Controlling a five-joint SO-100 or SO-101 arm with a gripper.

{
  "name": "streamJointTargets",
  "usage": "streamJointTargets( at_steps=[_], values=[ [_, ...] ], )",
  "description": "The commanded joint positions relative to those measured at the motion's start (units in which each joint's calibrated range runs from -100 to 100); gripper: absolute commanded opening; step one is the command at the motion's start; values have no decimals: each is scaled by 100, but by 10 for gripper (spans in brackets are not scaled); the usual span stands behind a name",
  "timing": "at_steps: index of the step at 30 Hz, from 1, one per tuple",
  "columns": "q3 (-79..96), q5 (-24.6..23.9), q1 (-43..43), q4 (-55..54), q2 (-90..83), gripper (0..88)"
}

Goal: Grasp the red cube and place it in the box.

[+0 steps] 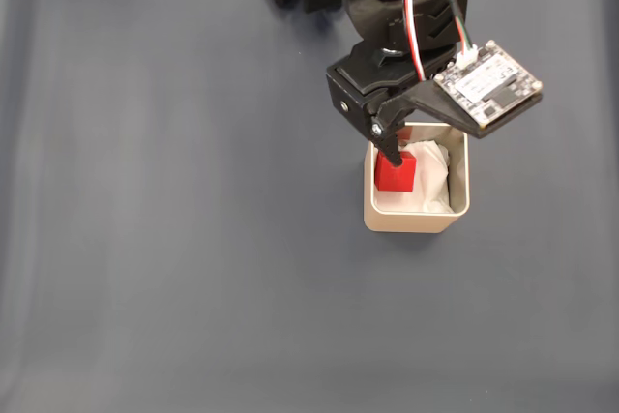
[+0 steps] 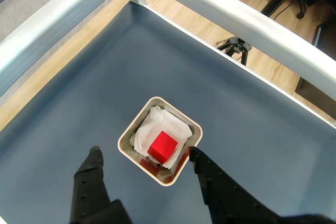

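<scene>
We count one red cube (image 2: 162, 146), one box (image 2: 126, 132), one arm and one claw (image 2: 144, 155).

Red cube: in the wrist view it lies inside the box, on the crumpled white paper (image 2: 152, 124) that lines it, just below the frame's centre. In the fixed view the cube (image 1: 395, 173) shows at the box's left inner wall, right of centre, partly covered by a black finger (image 1: 390, 150) of the claw.

Box: beige, square, rounded corners. It stands on the dark blue table mat (image 1: 174, 220); in the fixed view its rim (image 1: 418, 222) is half hidden under the arm.

Claw: in the wrist view both fingers stand wide apart at the lower edge, one on each side of the box, holding nothing; the cube lies free between and beyond them.

Other things: one circuit board (image 1: 488, 87) with red and white wires (image 1: 415, 7) mounted on the arm, upper right of the fixed view. A pale metal frame rail (image 2: 236, 17) borders the mat in the wrist view, with wooden floor (image 2: 194, 22) and one small tripod (image 2: 236, 45) beyond it.
</scene>
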Motion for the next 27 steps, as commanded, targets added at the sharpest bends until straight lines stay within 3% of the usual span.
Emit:
streamJointTargets(
  at_steps=[1, 10, 17, 27],
  values=[
    [-219, -39, 43, -105, -165, 394],
    [82, -68, 93, -621, -304, 360],
    [520, -34, 349, -1129, -582, 183],
    [1041, -98, 847, -1407, -1052, 22]
  ],
)
